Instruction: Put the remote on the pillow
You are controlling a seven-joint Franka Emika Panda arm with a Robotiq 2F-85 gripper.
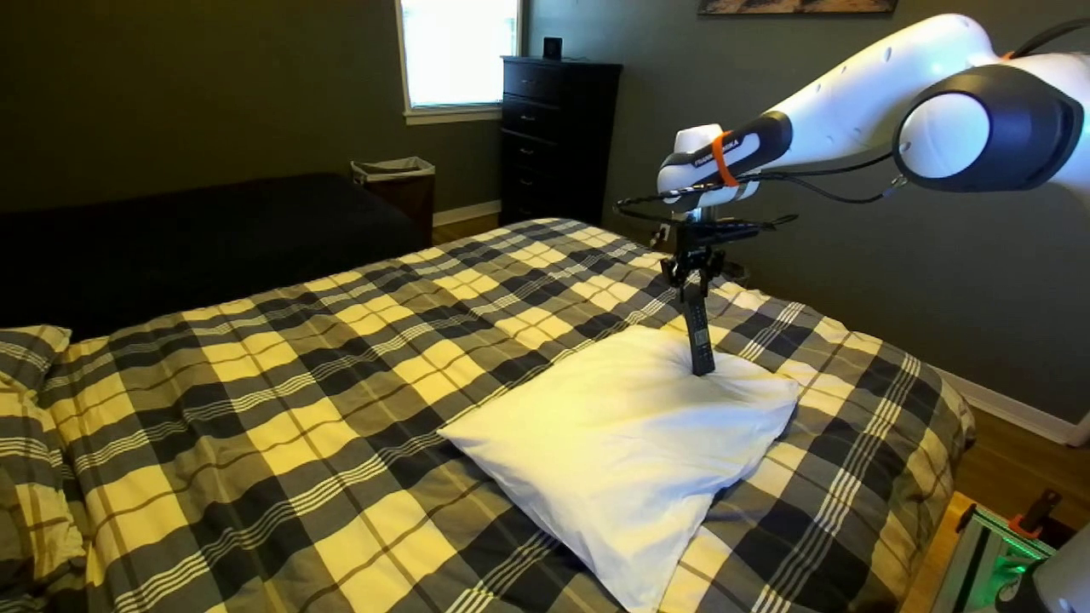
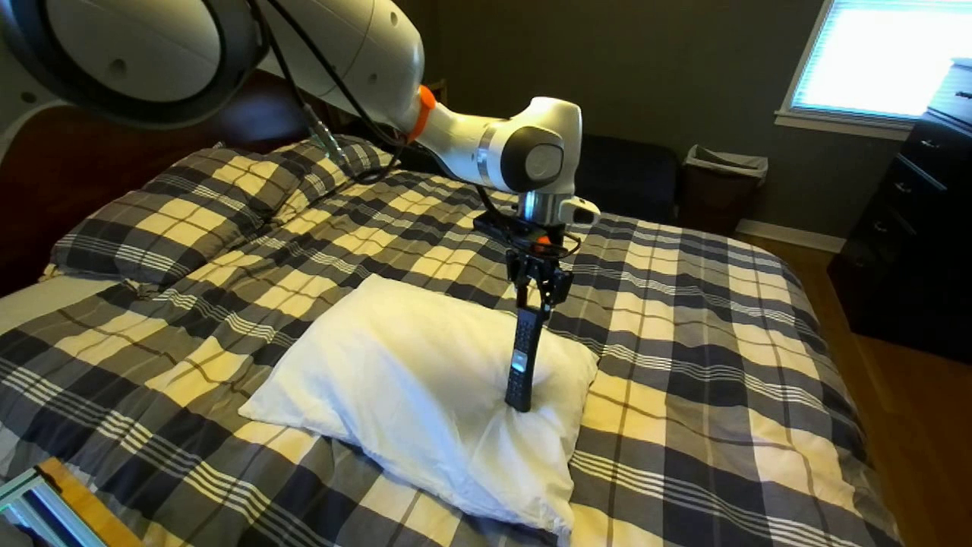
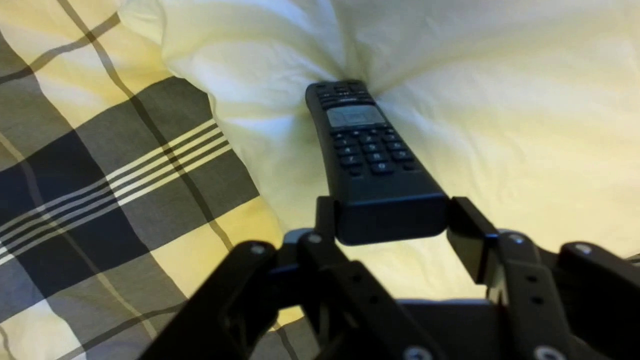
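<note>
Indoors, in an exterior view: plaid bedspread [image 1: 281, 443], black dresser [image 1: 558, 140] beside bright window [image 1: 460, 55]; arm [image 1: 860, 95] lettering starts "FRANK", crossed by orange band [image 1: 724, 159] | in an exterior view: remote [image 2: 521, 380] near-upright, lower end denting white pillow [image 2: 395, 357] | wrist view: keys [image 3: 351, 160] 4 and 7 legible; gripper [image 3: 392, 217] pinches remote's near end; slim, black, grey display [image 3: 355, 116]

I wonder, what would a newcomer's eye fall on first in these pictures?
Probably the white pillow, bright against the plaid bedspread beneath it. Next, perhaps, comes the black remote, standing steeply on end, its lower tip denting the pillow and its top gripped between the fingers.
</note>
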